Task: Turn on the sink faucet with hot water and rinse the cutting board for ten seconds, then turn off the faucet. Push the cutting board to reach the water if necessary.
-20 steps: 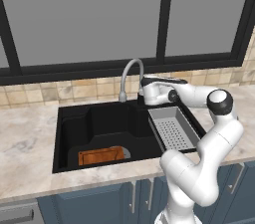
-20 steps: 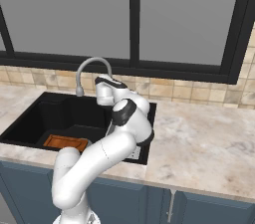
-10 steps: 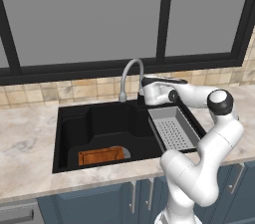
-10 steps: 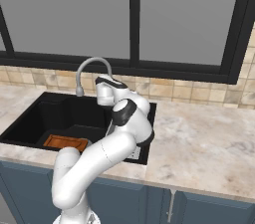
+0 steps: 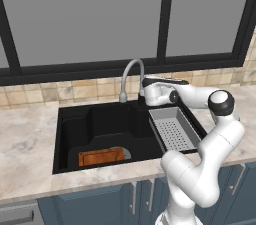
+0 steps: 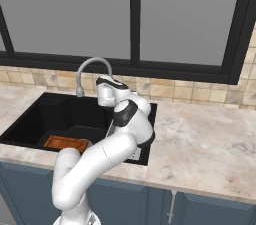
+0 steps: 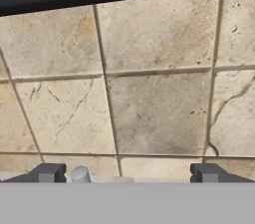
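The sink faucet arches over the black sink from the back rim; no water runs from it. My gripper hovers at the faucet's base, just right of the spout, facing the tiled wall. In the hand view my gripper is open, its fingertips far apart, with a small grey knob near the left one. The cutting board lies flat on the sink floor at the front left, well away from the spout. From the right base view, the cutting board sits left of my arm.
A grey perforated tray sits in the right part of the sink, below my forearm. Marble counter surrounds the basin. The tiled backsplash and a dark window frame stand right behind the faucet.
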Robot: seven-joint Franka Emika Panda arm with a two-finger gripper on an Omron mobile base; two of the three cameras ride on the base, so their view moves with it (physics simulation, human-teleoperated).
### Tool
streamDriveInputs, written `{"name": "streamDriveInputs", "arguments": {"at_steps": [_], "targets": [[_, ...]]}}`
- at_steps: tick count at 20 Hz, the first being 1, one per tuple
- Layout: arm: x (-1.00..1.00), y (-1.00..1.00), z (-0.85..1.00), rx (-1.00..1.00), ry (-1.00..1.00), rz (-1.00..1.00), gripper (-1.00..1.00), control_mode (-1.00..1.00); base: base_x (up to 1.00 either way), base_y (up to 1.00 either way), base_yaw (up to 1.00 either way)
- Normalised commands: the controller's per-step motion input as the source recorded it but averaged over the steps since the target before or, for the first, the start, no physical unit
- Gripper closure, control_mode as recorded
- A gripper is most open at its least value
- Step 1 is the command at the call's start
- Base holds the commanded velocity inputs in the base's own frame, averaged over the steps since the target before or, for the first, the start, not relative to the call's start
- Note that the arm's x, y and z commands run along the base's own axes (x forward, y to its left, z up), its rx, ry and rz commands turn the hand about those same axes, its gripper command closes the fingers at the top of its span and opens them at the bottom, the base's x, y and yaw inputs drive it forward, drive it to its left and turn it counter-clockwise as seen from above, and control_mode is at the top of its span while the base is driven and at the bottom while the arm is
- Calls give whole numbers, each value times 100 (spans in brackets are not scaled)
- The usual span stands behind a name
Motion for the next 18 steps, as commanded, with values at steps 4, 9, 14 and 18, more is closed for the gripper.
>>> {"name": "streamDriveInputs", "arguments": {"at_steps": [4, 9, 14, 18], "targets": [[0, 0, -4, 0, 0, 0, -100, -100, 0, 0, 0], [0, 0, -15, 0, 0, 0, -100, -100, 0, 0, 0], [0, 0, -20, 0, 0, 0, -100, -100, 0, 0, 0], [0, 0, -3, 0, 1, 0, -100, -100, 0, 0, 0]]}}
